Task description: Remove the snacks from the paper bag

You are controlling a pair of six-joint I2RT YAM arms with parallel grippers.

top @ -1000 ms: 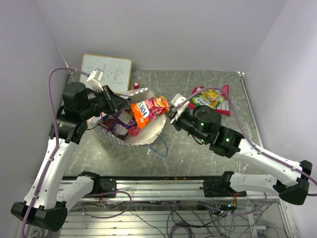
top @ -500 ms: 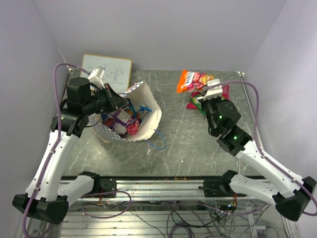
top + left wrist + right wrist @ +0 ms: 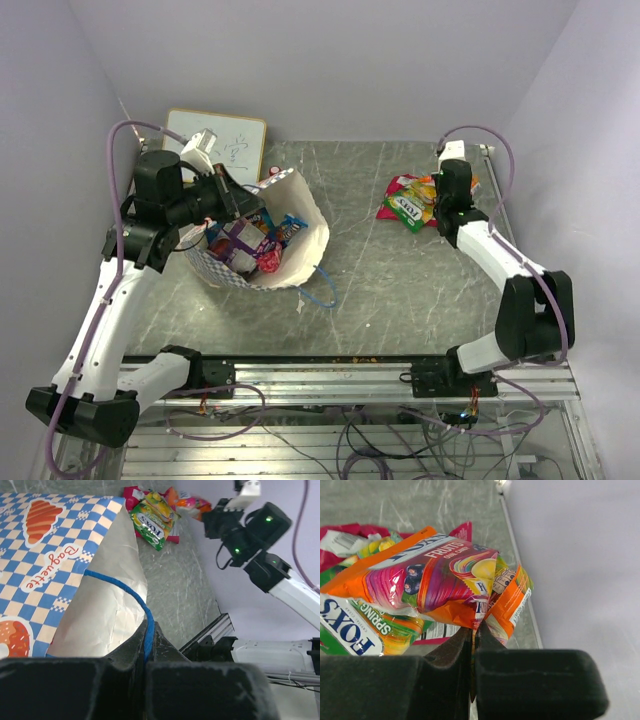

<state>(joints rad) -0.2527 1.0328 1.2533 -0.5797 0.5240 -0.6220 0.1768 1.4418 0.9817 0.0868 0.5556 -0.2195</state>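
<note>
The paper bag [image 3: 295,225] stands open at the left of the table, cream inside with a blue checkered band [image 3: 45,555]. My left gripper [image 3: 243,203] is shut on its blue cord handle [image 3: 131,592], which is pinched between the jaws [image 3: 148,640]. Several snacks [image 3: 250,243] lie inside the bag. At the far right, my right gripper [image 3: 447,195] is shut on the edge of an orange snack packet [image 3: 435,577], gripper [image 3: 474,630]. It is held in the air over a green packet [image 3: 355,625] and a red one [image 3: 345,531], the pile [image 3: 410,205].
A framed whiteboard [image 3: 215,140] leans against the back wall behind the bag. The bag's other blue handle [image 3: 322,290] trails on the table in front of it. The table's right edge [image 3: 497,190] and the wall lie close beside the right gripper.
My right arm has carried the orange packet from above the bag to the far right and down to above the pile there. The left gripper kept hold of the handle and the bag stands more upright.
</note>
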